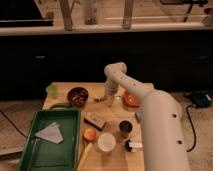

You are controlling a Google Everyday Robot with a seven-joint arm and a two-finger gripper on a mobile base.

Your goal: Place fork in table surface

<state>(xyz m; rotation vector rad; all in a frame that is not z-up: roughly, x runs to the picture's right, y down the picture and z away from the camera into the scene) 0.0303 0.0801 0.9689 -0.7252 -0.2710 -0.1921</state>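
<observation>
We reach the white arm (150, 107) out across the surface (112, 112), its elbow bent high at the far edge and the forearm dropping down toward the middle of the far side. The tool (108, 98) sits low there, just above the wood, between the dark bowl (77, 96) on one side and the orange dish (131, 100) on the other.

The fork itself we cannot pick out; there is only a small yellowish blur right at the tool's tip, and we cannot say what it is or whether it rests on the wood.

Now around the rest of the surface. A pale green cup (52, 90) stands at the far corner, close to the dark bowl. In front of the tool lies a small dark block (94, 120), flat and angled. Nearer to us we see an orange ball-like thing (89, 134), then a white cup (106, 142) just beside it, and a dark cup (125, 128) a bit further along, close to our arm. A white-handled item (133, 145) pokes out from under the arm's body.

The green tray (35, 155) hangs at the near corner, with a pale folded cloth (51, 133) lying inside it.
</observation>
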